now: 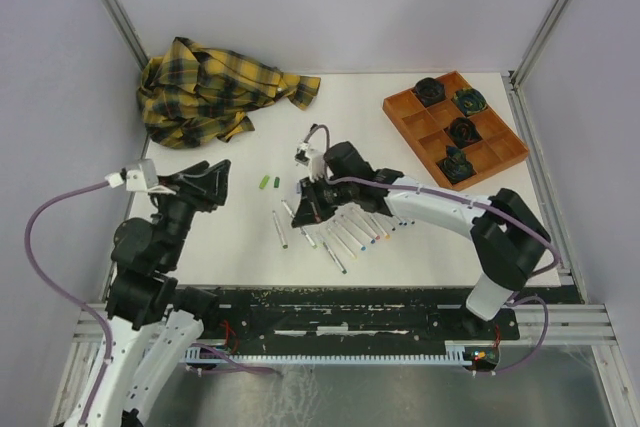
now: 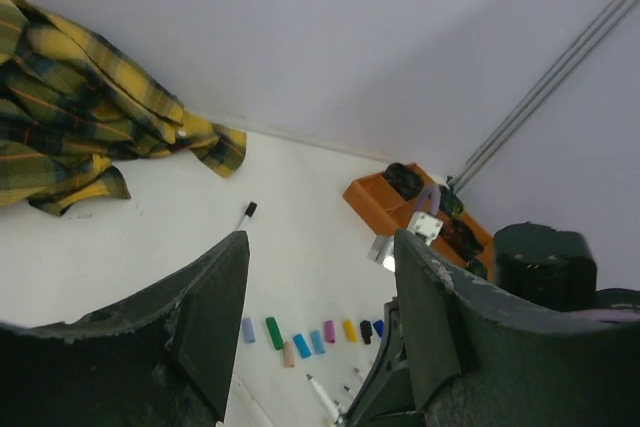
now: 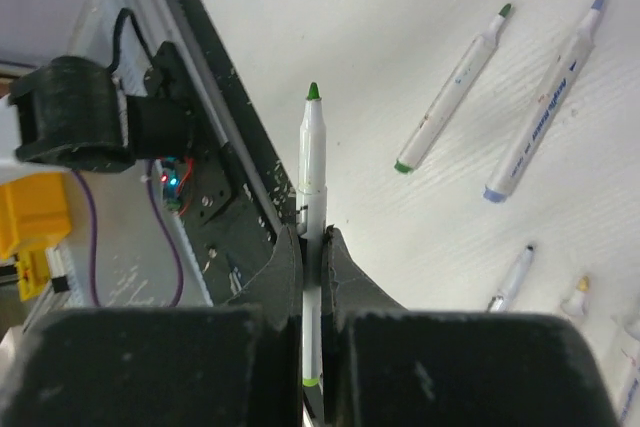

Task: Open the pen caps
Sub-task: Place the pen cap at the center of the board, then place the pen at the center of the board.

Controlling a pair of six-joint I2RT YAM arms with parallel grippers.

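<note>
Several pen caps (image 2: 317, 341) in green, blue, pink, yellow and black lie in a row on the white table; from above only the green caps (image 1: 268, 183) and part of a blue one show. My left gripper (image 2: 320, 242) hovers open above the table left of them, nothing between its fingers (image 2: 205, 312). In the top view the left gripper (image 1: 207, 180) points toward the caps. My right gripper (image 3: 312, 232) is shut on a white pen (image 3: 313, 162) whose green tip is bare. It sits at the table's middle as the right gripper (image 1: 306, 207), over the row of pens.
Uncapped white pens (image 1: 345, 232) lie fanned out near the front edge, two more pens (image 3: 450, 87) beside the held one. A pen with a black cap (image 2: 245, 214) lies apart. A yellow plaid cloth (image 1: 215, 92) is at back left, an orange tray (image 1: 400, 112) at back right.
</note>
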